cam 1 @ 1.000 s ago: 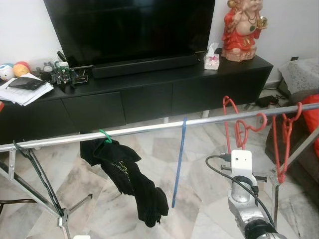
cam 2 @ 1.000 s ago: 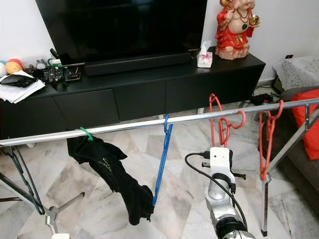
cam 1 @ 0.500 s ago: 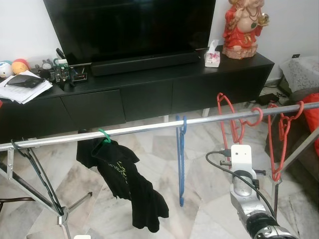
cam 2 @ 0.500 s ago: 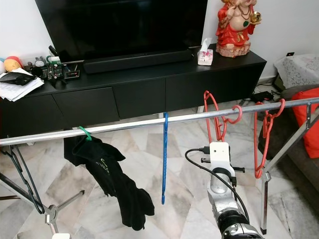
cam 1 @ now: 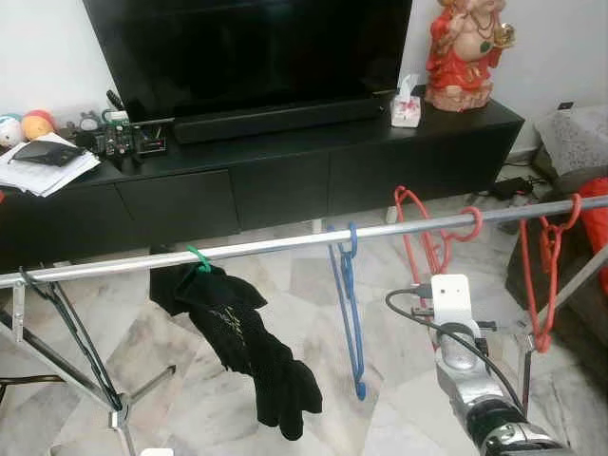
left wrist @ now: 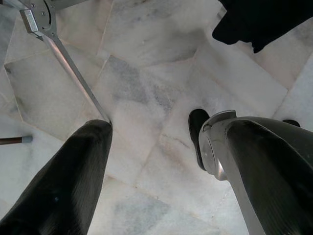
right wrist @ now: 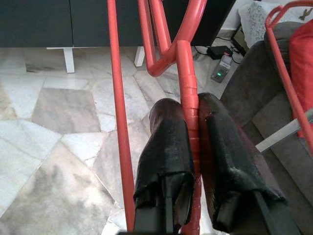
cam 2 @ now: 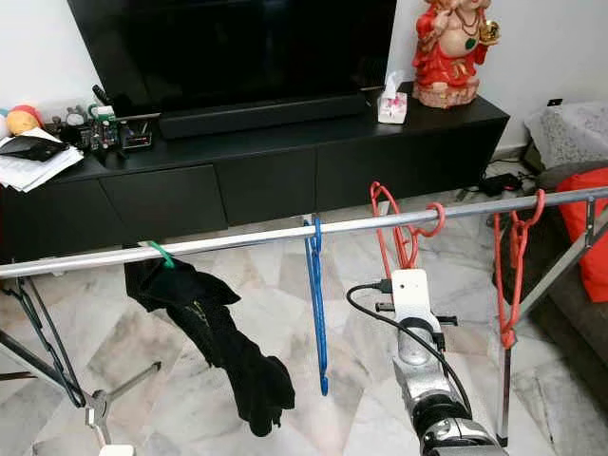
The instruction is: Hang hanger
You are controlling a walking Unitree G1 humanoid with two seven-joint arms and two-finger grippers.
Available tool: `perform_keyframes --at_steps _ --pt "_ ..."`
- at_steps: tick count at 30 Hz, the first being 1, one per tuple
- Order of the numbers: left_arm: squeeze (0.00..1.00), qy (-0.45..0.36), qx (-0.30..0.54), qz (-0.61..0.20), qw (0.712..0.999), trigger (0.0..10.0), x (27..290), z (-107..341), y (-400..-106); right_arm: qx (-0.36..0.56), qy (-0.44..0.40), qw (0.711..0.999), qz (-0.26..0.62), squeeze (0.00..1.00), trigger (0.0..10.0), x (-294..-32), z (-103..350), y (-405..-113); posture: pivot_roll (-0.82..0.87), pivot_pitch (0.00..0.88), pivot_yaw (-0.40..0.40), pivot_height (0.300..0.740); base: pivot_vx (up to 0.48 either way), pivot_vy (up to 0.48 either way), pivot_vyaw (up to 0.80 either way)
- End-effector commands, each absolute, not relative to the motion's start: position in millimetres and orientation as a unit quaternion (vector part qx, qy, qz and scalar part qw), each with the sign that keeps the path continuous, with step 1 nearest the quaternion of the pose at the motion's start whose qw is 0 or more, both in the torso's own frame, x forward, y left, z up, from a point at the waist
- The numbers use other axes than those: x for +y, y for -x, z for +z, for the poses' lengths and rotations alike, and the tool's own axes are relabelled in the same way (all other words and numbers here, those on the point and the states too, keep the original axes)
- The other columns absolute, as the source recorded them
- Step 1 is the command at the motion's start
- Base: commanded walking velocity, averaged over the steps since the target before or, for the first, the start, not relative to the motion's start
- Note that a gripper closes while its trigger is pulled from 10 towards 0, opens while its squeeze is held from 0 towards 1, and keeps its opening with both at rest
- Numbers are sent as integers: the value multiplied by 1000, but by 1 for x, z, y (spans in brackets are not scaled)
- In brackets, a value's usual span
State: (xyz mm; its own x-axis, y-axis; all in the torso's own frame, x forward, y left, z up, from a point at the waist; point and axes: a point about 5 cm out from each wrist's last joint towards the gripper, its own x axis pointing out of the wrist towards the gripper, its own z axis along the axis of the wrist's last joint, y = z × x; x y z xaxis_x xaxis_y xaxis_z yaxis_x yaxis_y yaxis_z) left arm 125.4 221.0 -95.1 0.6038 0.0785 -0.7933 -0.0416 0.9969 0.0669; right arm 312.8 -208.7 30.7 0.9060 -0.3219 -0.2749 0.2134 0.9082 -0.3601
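A black TV cabinet (cam 1: pixel 285 180) stands against the wall with a large TV (cam 1: pixel 247 52) on it and a red figurine (cam 1: pixel 465 52) at its right end. In front runs the metal rail (cam 1: pixel 285 244) of a clothes rack, crossing the whole scene. A black garment (cam 1: pixel 242 351) hangs from a green hook (cam 1: pixel 199 258) near the rail's left end, and it has swung slightly since a second ago. The blue hanger (cam 1: pixel 350 313) at the middle of the rail has turned from edge-on to an angled pose, so its frame now shows. The right arm (cam 1: pixel 465 380) rises below the rail, a little further left than a second ago. The right gripper (right wrist: pixel 191 142) has its two black fingers (right wrist: pixel 166 147) pressed tight on a bar of the red hanger (cam 1: pixel 427 237), whose hook lies over the rail right of the blue hanger; this hanger too has shifted left along the rail. A second red hanger (cam 1: pixel 546 275) hangs near the rail's right end. The left gripper (left wrist: pixel 156 161) hangs low over the marble floor (left wrist: pixel 146 78), fingers spread apart and holding nothing.
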Motion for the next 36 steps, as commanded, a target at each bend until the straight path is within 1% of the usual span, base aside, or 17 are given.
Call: perform_keyframes --at_steps 1,3,4,5,6,7,8,9,10,26,36 --pt "0 -22 453 32 890 10000 221 -97 -122 173 165 962 -131 0 10000 -206 31 -315 -86 0 36 740 0 0 0" --pt "0 -23 453 31 891 10000 220 -97 -123 173 163 962 -131 0 10000 -207 31 -315 -85 0 36 740 0 0 0" --pt "0 -23 453 31 891 10000 220 -97 -123 172 162 963 -132 118 10000 -207 31 -315 -85 0 36 740 0 0 0" --pt "0 -23 453 30 891 10000 220 -97 -123 170 162 963 -134 647 10000 -208 31 -314 -87 0 36 740 0 0 0" --pt "0 -23 453 30 891 10000 220 -97 -123 169 162 963 -135 647 10000 -208 31 -314 -87 0 36 740 0 0 0" --pt "0 -23 453 29 891 10000 220 -97 -122 166 162 963 -136 733 10000 -208 32 -314 -87 0 36 740 0 0 0" --pt "0 -24 453 29 891 10000 220 -97 -122 166 162 963 -136 733 10000 -208 32 -315 -87 0 36 740 0 0 0" --pt "0 -24 453 29 891 10000 220 -97 -122 165 162 963 -137 808 10000 -208 32 -314 -88 0 36 740 0 0 0" --pt "0 -24 453 28 891 10000 220 -97 -122 160 164 963 -143 1000 10000 -209 33 -315 -87 0 35 740 0 0 0" --pt "0 -25 455 27 890 10000 220 -97 -120 133 156 965 -163 1000 10000 -213 38 -314 -85 0 37 740 0 0 0" --pt "0 -25 455 29 890 10000 222 -97 -119 123 152 967 -162 1000 10000 -210 37 -311 -86 0 37 740 0 0 0"
